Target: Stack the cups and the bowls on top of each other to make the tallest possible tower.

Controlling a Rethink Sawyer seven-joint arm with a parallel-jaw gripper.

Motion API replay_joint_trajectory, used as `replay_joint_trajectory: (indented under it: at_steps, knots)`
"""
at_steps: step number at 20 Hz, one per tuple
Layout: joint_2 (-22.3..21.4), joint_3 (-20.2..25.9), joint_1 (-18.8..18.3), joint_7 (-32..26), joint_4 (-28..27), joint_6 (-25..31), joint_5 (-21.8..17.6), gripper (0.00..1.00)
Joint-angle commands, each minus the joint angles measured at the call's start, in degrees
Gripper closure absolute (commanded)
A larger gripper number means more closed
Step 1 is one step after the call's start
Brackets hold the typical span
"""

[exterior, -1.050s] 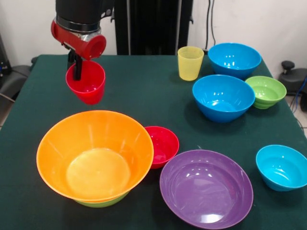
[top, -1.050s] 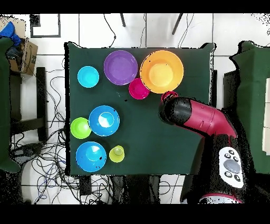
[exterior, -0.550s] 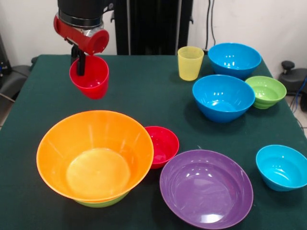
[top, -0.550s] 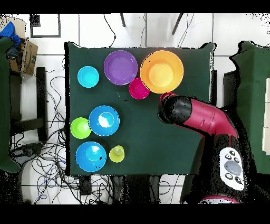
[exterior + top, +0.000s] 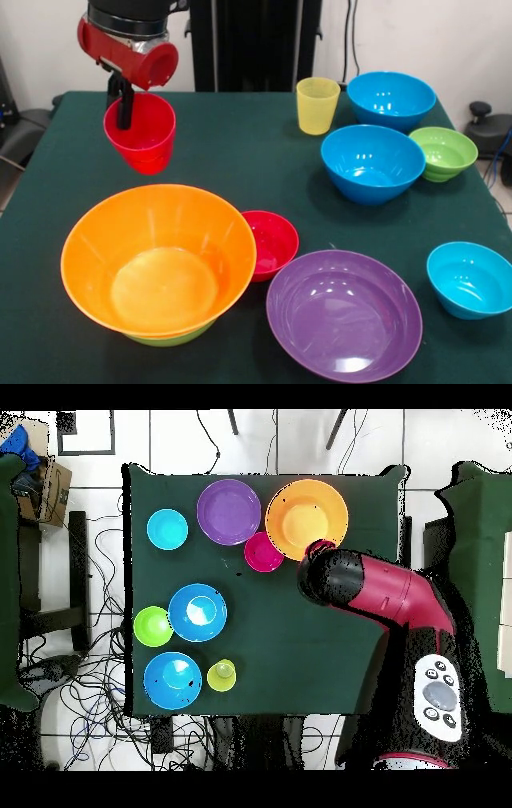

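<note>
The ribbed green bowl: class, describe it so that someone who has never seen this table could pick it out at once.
In the front view, find the green table and the two medium blue bowls on its right. The ribbed green bowl sits just right of the nearer one, by the table's edge. It is the only small green bowl, with stepped ridges on its outside.

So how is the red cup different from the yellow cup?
The red cup hangs in the air, held by the gripper; the yellow cup stands on the table. The red cup is solid red and tilted, while the yellow cup is see-through and upright. Both are open-topped plastic tumblers.
</note>
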Motion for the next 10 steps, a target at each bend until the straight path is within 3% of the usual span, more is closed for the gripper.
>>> replay_joint_trajectory:
  at_steps: [1, 10]
  knots:
    - [0.37, 1.05, 3.08, 9.3, -5.67, -0.53, 1.87, 1.0]
    - [2.65, -2.47, 5.45, 11.9, -10.13, 0.43, 4.2, 1.0]
